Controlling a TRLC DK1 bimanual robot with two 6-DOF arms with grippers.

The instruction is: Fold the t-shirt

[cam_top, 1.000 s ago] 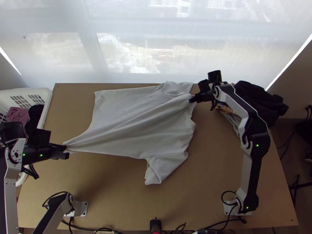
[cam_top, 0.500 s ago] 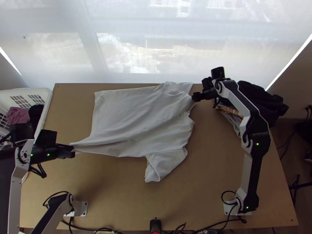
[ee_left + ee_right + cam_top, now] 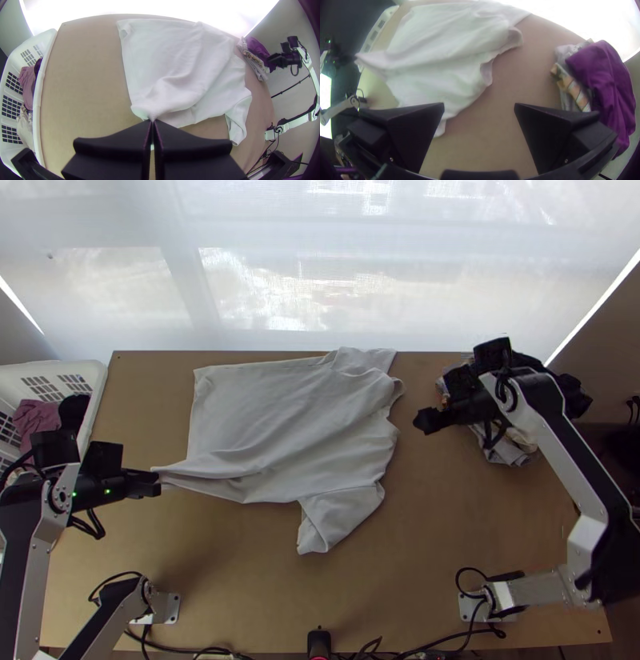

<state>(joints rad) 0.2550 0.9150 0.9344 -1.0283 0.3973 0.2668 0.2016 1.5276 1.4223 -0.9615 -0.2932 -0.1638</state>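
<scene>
Farther from t-shirt [image 3: 288,428], right claw [image 3: 424,421]

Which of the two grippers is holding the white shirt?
The left gripper, shut on a corner of the white shirt; the right gripper is open, off the cloth.

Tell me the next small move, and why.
I'd probably have the left claw lower its pinched hem corner of the white t-shirt to the table and lay it flat: creases run from that grip across the body, while the right claw is open and holds no cloth.
</scene>
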